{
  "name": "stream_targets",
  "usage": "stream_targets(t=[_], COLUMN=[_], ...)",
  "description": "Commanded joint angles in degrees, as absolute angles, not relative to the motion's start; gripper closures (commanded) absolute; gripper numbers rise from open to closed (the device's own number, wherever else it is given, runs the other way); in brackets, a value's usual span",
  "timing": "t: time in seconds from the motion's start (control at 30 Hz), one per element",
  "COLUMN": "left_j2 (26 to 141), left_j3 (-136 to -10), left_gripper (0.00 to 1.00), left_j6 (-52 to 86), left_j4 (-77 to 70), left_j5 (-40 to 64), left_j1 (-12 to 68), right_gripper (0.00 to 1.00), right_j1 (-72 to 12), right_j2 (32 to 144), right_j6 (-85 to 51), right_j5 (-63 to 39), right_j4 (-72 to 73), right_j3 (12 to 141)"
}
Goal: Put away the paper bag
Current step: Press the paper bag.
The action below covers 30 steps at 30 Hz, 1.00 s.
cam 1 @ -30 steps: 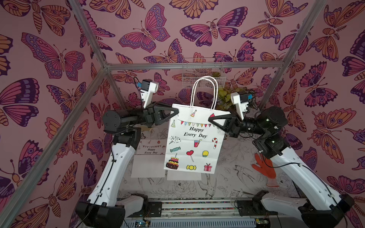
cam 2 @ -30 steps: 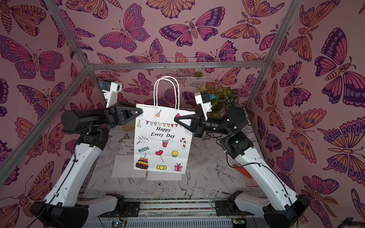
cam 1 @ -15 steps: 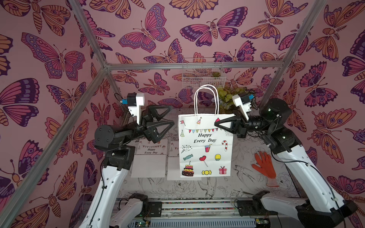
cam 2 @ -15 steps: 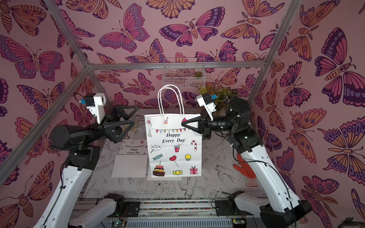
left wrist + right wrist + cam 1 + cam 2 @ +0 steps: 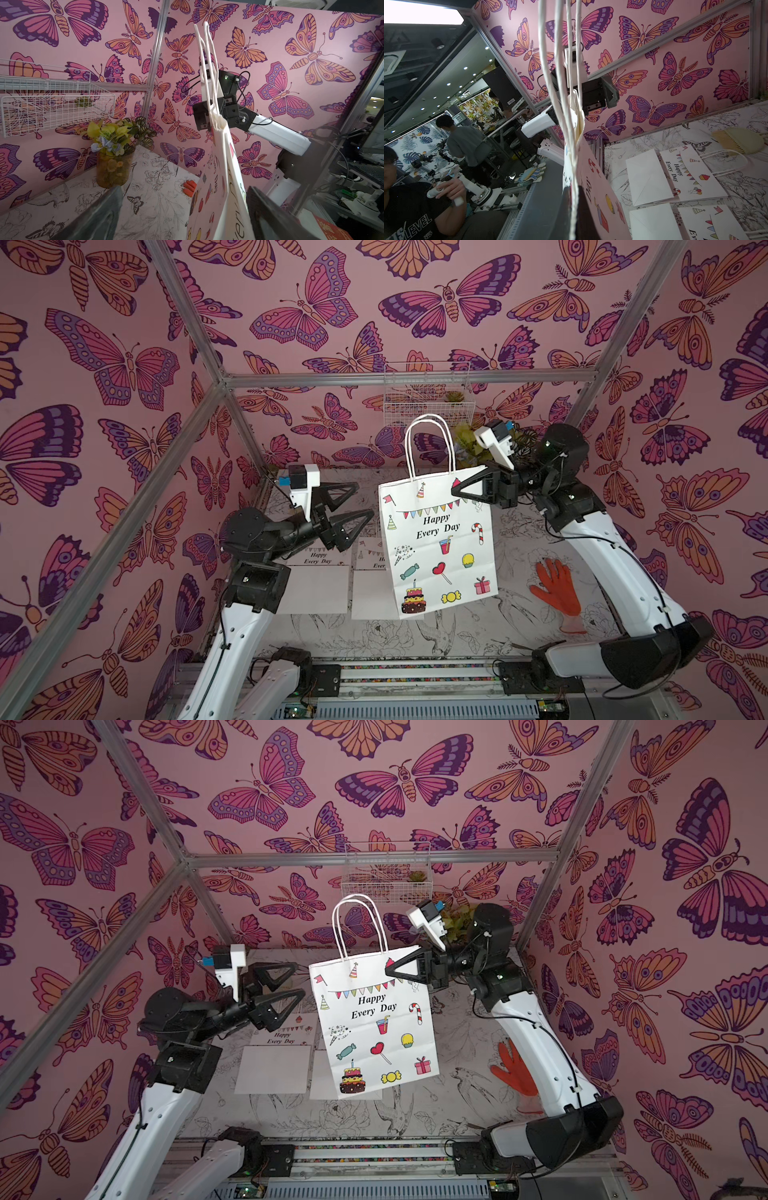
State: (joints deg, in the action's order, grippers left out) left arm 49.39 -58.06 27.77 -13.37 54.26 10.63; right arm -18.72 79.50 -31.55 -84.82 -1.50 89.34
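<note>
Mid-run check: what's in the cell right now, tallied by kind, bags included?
Paper bags: 3 (held bag in the right gripper; flat bag; second flat bag)
Orange glove: 1
Flower jar: 1
Brush: 1
Wire basket: 1
Small plant in it: 1
Total: 8

White paper bag (image 5: 436, 547) w/ multicolour party doodles, black lettering; pink walls (image 5: 124, 439) w/ purple-orange butterflies; orange glove (image 5: 555, 587); tabletop (image 5: 515, 614) b&w floral sketches.
</note>
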Motion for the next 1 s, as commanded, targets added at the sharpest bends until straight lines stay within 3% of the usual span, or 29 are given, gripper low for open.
stream_targets(t=[0.0, 0.57, 0.67, 0.73, 0.97], left_j2=[49.01, 54.5, 56.53, 57.69, 57.31], left_j3=[-57.89, -60.93, -61.8, -61.96, -61.14], left_gripper=[0.06, 0.05, 0.16, 0.31, 0.63], left_j6=[26.27, 40.11, 40.65, 40.91, 40.95], left_j4=[-13.45, -24.15, -24.19, -24.09, -24.13], left_j5=[58.99, 63.94, 64.79, 65.36, 63.72], left_j1=[10.9, 15.71, 17.39, 18.34, 18.72], right_gripper=[1.0, 1.0, 1.0, 1.0, 1.0], right_j1=[-18.36, -24.19, -24.3, -24.35, -24.34], right_j2=[80.27, 80.33, 79.87, 79.32, 78.16], right_j6=[-33.43, -38.7, -34.7, -31.74, -23.34], right_j5=[-88.66, -76.0, -73.06, -69.87, -60.72], right_j4=[-0.78, -1.18, -6.08, -9.2, -19.28], right_j3=[93.99, 89.91, 90.0, 90.01, 93.68])
